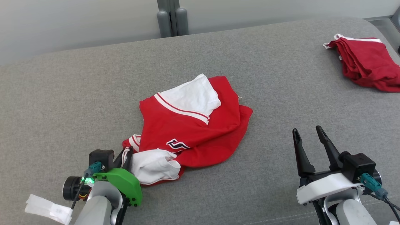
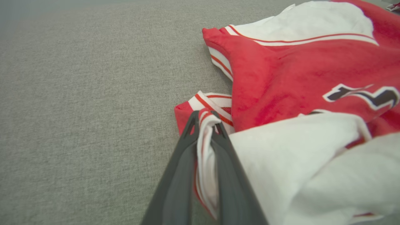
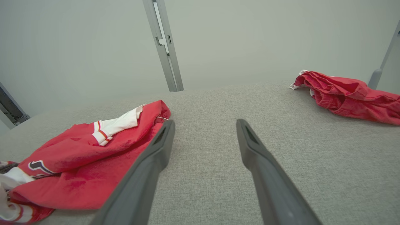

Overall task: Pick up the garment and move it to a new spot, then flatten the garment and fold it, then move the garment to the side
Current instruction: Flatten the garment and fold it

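Here, garment (image 1: pixel 190 131): red and white, crumpled at the middle of the grey surface (image 1: pixel 78 93), a dark emblem on its front.
Left gripper (image 1: pixel 126 158): fingers pinched on the garment's striped trim (the near left corner of the heap), white fabric bunched between them.
Right gripper (image 1: pixel 307 130): fingers spread apart over bare grey surface, to the right of the garment and clear of it.
Second red garment (image 1: pixel 365 64): folded at the far right corner, well apart.

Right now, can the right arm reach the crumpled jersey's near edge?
Probably yes: the right end effector is open, and only bare grey surface lies between it and the jersey.
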Available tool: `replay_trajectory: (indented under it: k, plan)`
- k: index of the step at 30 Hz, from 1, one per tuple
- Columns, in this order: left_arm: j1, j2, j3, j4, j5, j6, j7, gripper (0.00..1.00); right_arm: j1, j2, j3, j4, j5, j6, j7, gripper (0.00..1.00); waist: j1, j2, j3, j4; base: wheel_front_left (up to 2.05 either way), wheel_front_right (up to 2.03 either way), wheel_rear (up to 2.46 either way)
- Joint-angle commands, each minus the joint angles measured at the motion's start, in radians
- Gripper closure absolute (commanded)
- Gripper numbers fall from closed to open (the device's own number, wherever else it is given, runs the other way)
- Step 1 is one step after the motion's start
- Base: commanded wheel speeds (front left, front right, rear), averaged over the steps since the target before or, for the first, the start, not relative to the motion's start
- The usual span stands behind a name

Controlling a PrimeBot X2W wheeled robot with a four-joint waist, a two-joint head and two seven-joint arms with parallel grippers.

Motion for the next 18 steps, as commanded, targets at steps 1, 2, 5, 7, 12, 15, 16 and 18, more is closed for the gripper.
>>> replay_trajectory:
  k: [1,2,5,7,12,15,16,18]
  plan:
    - [0.006,0.002,0.004,-0.002,-0.009,-0.004,-0.019,1.00,0.006,0.001,-0.004,-0.002,-0.004,0.000,-0.003,0.00,0.0000,0.0000,-0.001,0.005,0.00,0.00,0.00]
    - [0.006,0.002,0.007,-0.009,-0.010,-0.002,-0.031,1.00,0.006,0.001,-0.005,-0.004,-0.005,0.000,-0.003,0.00,0.0000,0.0000,-0.001,0.007,0.00,0.00,0.00]
    - [0.023,-0.001,0.025,-0.047,-0.037,0.001,-0.077,1.00,0.012,0.003,-0.010,-0.007,-0.008,0.000,-0.003,0.00,0.0000,0.0000,-0.004,0.019,0.00,0.00,0.00]
    - [0.048,0.000,0.035,-0.086,-0.054,-0.002,-0.096,1.00,0.016,0.005,-0.008,-0.008,-0.008,0.000,-0.003,0.00,0.0000,0.0000,-0.006,0.026,0.00,0.00,0.00]
    - [0.172,0.006,0.072,-0.179,-0.102,0.009,-0.112,1.00,0.019,0.008,-0.006,-0.008,-0.006,0.000,-0.003,0.00,0.0000,0.0000,-0.007,0.036,0.00,0.00,0.00]
    - [0.256,0.004,0.085,-0.204,-0.119,0.021,-0.102,1.00,0.021,0.009,-0.006,-0.010,-0.003,0.000,-0.003,0.00,0.0000,0.0000,-0.003,0.041,0.00,0.00,0.00]
    - [0.275,0.005,0.087,-0.209,-0.122,0.026,-0.100,1.00,0.021,0.008,-0.006,-0.010,-0.002,0.000,-0.003,0.00,0.0000,0.0000,-0.002,0.042,0.00,0.00,0.00]
    - [0.311,0.002,0.091,-0.221,-0.134,0.035,-0.097,1.00,0.023,0.004,-0.008,-0.011,0.000,0.000,-0.003,0.00,0.0000,0.0000,-0.001,0.045,0.00,0.00,0.00]
